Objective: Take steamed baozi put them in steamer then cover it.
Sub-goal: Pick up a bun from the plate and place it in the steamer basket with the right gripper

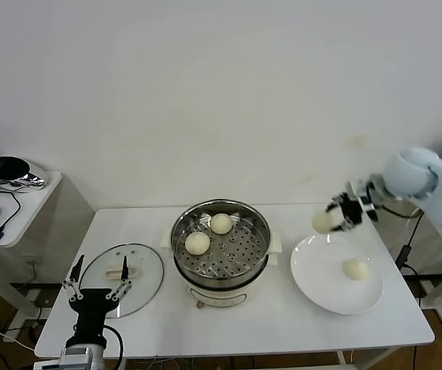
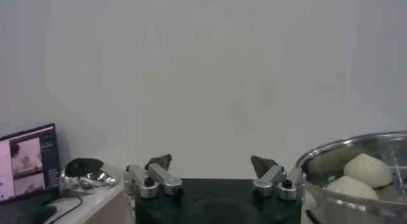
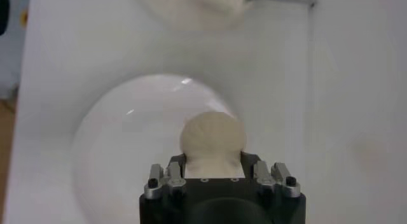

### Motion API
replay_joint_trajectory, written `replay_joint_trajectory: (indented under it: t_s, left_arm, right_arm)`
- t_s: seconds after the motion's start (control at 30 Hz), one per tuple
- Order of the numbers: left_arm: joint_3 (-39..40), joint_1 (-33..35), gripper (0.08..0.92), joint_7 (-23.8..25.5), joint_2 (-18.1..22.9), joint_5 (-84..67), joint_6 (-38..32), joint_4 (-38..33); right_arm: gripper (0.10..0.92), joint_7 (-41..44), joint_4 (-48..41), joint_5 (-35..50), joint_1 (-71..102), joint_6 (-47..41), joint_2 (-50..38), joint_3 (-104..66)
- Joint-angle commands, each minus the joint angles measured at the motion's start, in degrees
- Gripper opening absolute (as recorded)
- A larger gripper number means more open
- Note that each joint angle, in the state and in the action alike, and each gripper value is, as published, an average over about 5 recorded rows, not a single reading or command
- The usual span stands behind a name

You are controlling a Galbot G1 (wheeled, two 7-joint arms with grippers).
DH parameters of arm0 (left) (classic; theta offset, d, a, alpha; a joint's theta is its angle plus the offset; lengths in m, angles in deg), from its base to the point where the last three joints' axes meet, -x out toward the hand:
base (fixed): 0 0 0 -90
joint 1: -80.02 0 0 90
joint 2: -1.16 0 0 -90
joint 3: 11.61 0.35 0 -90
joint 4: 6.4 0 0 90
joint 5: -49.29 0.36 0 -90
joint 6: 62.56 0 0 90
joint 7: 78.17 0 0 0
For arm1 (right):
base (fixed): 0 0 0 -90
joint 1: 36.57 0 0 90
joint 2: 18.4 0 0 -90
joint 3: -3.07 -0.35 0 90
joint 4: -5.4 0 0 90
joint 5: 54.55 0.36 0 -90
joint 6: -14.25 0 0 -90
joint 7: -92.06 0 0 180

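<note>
Landmark: the round, shiny stainless-steel steamer (image 1: 221,250) with a perforated tray stood on its cream-white base at the middle of the white table (image 1: 282,324).
Buns in the steamer: 2 smooth, round, off-white baozi lay on the tray, 1 toward the back (image 1: 221,223) and 1 on the robot's left part of the tray (image 1: 197,243); they were close together.
Held bun: a 3rd off-white baozi (image 1: 325,222) was up in the air to the right of the steamer, above the far edge of the flat white round plate (image 1: 321,281).
Right gripper: the right gripper (image 1: 335,217) was clamped fairly wide on that baozi (image 3: 213,142), whose rounded top stuck out beyond the fingers (image 3: 177,165) in the right wrist view.
Plate: it lay just right of the steamer, with a 4th off-white baozi (image 1: 355,269) resting on it.
Cover: the round transparent glass lid with a metal rim (image 1: 123,279) lay flat on the table left of the steamer, its cream rectangular handle (image 1: 120,270) up.
Left gripper: the left gripper (image 1: 97,279) hung over the lid's near-left edge, left of the steamer, its fingers (image 2: 159,163) spread wide and holding nothing.
</note>
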Motion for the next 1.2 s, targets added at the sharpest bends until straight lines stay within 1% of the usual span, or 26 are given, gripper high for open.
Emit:
replay_joint_trajectory:
  t_s: [0.03,0.23,0.5,0.7,1.0,1.2]
  left_arm:
    - [-0.4,0.0,0.823,0.0,0.0,-0.4,-0.1,0.1]
    - [-0.9,0.1,0.823,0.0,0.2,-0.8,-0.3,0.0]
    - [-1.6,0.1,0.823,-0.2,0.5,-1.4,-0.7,-0.1]
    - [-2.4,0.2,0.823,-0.3,0.7,-2.0,-1.4,0.0]
    - [-2.7,0.3,0.823,-0.4,1.3,-2.2,-1.6,-0.2]
    - [-2.5,0.3,0.823,-0.5,1.6,-2.2,-1.8,-0.2]
  right_arm:
    - [0.559,-0.8,0.8,9.6,-17.1,0.8,13.5,9.7]
    - [0.560,-2.6,0.9,11.7,-15.1,4.9,22.3,11.8]
    - [0.568,-1.7,-0.7,5.8,-10.9,15.5,30.4,15.4]
    - [0.576,-0.6,-1.0,0.8,-9.5,22.6,33.5,18.5]
    - [0.577,0.7,-2.8,-7.9,-7.8,29.5,36.1,19.7]
    - [0.577,0.9,-3.2,-12.2,-7.1,32.2,36.5,19.8]
